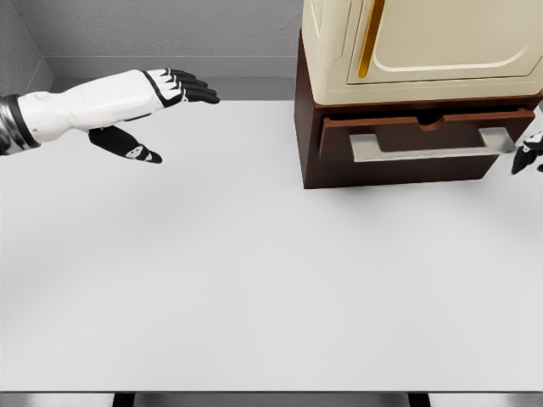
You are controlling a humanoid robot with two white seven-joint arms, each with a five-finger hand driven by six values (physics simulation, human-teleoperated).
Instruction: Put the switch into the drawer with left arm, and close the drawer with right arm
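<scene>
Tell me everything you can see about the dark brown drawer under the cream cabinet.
The dark brown wooden drawer sits in the brown base below the cream cabinet, at the white table's far right. It looks pulled out slightly; its top edge has a notch. A flat silver bar handle spans its front. The right hand, only partly in view at the picture's edge, is at the handle's right end. Its inside is hidden.
</scene>
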